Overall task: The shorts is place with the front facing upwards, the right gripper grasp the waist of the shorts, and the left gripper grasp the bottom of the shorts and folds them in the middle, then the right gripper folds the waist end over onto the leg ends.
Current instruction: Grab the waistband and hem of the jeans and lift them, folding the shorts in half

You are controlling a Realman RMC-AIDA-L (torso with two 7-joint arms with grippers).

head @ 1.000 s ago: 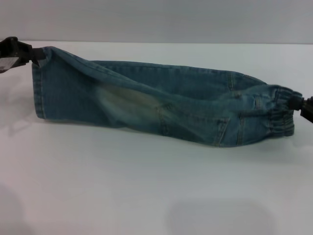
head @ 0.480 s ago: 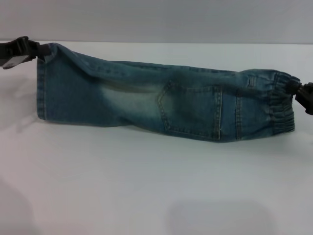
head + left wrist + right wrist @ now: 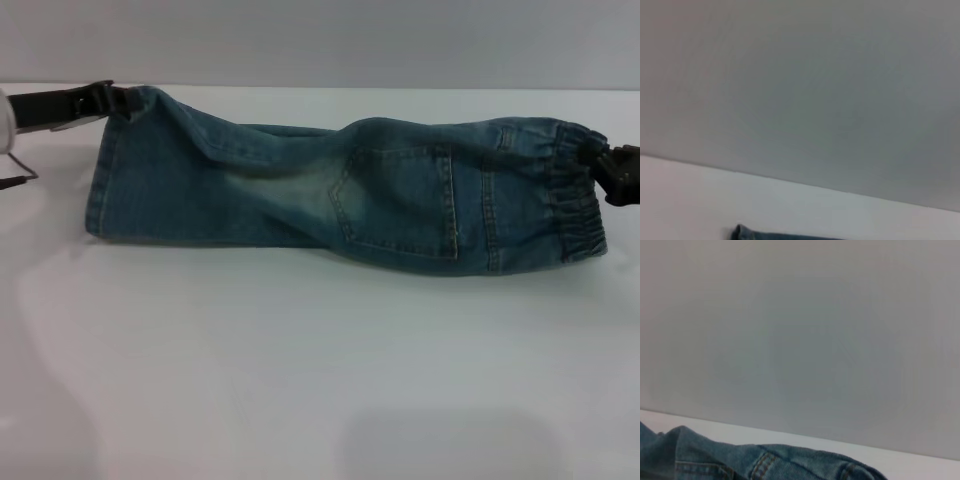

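The blue denim shorts (image 3: pixel 340 195) hang stretched between both grippers above the white table (image 3: pixel 300 380), folded lengthwise with a stitched back pocket facing me. At the far left, my left gripper (image 3: pixel 118 100) is shut on the upper corner of the bottom of the shorts (image 3: pixel 100 190), whose straight hem hangs down. My right gripper (image 3: pixel 608 172) at the right edge is shut on the gathered elastic waist (image 3: pixel 578 195). The lower edge of the shorts rests on or just over the table. A strip of denim (image 3: pixel 770 234) shows in the left wrist view, and folded denim (image 3: pixel 740 460) in the right wrist view.
A grey wall (image 3: pixel 320 40) stands behind the table's far edge. White tabletop stretches in front of the shorts toward me.
Both grippers have moved with the shorts, the left one to the right and inward. The fabric has turned so the back pocket now faces me fully, and the hem end shifted right.
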